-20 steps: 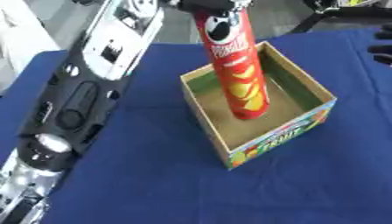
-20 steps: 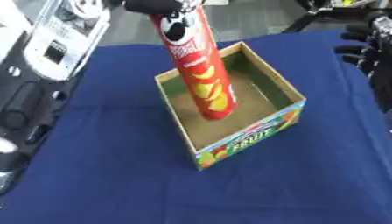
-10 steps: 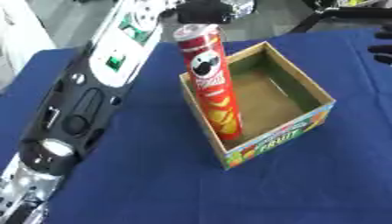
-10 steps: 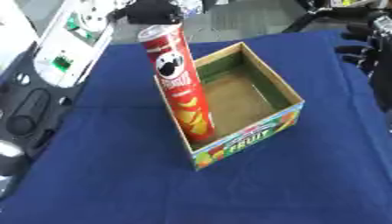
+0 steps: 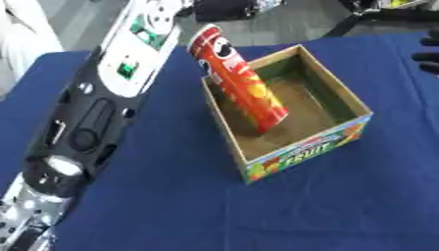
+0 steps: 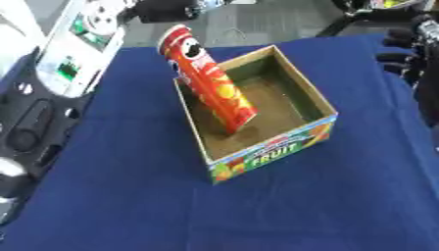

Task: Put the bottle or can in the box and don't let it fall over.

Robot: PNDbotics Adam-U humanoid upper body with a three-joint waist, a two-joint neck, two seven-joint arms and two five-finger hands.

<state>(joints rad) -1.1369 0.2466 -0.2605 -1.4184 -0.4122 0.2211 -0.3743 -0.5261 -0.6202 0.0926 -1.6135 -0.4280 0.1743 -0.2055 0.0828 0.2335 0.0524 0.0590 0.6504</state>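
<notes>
The can [image 5: 239, 87] stands in the box [image 5: 339, 138] in the middle of the frame, its bottom on the box floor, but it tilts to the upper left against the wall (it could tip). Next it needs setting up straight. The left arm [image 5: 103, 103] fills the left side; its hand is hidden, so I cannot tell about its fingers. The right hand [image 6: 420, 54] at the right edge holds nothing, fingers relaxed.

Red can [image 5: 241, 86] stands in the open cardboard box [image 5: 304, 149], base on the floor; it tilts, leaning against the box's left wall.
</notes>
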